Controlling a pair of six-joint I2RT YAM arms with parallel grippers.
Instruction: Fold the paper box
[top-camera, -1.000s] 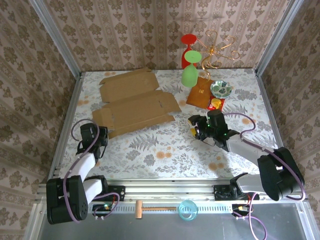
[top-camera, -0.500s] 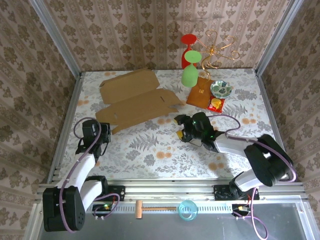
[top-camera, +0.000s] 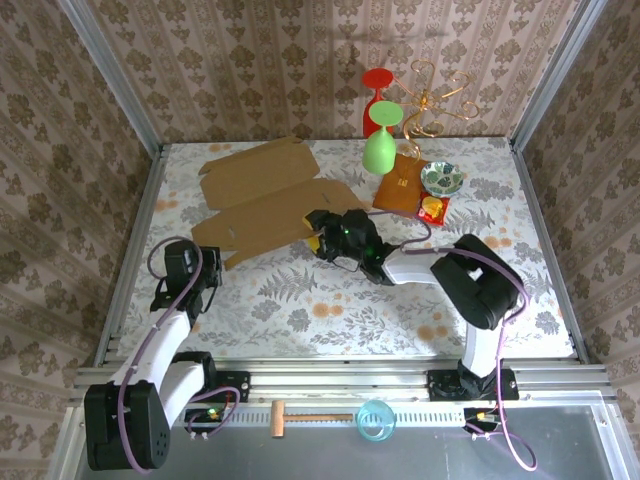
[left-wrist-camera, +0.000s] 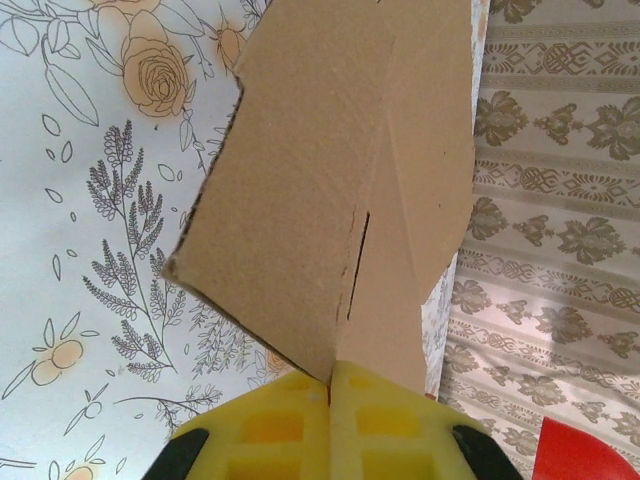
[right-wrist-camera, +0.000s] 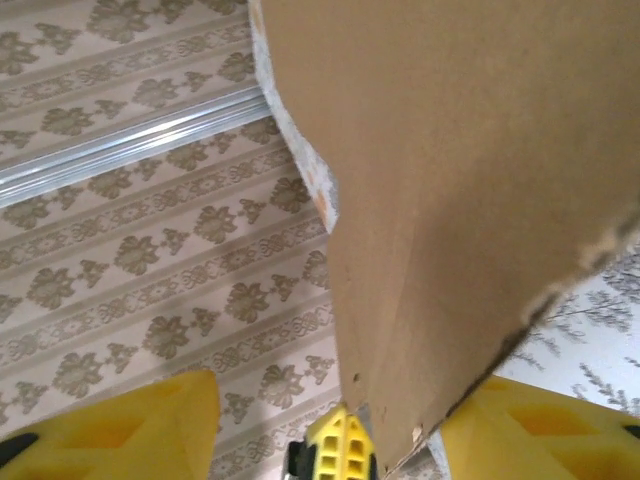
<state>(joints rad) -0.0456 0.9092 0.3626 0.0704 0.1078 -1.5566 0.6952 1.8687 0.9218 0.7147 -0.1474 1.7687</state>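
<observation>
Your left hand pinches the near-left corner of the paper box, which lies far left on the counter; your right hand stands wide around its near edge

In the right wrist view the paper box is running off the top and right edges, and the bottom edge is cropping the fingers of the right gripper. In the left wrist view the bottom edge is cutting off the pads of the left gripper. From above, a small yellow item near the far right corner of the table is showing too small to name.
</observation>
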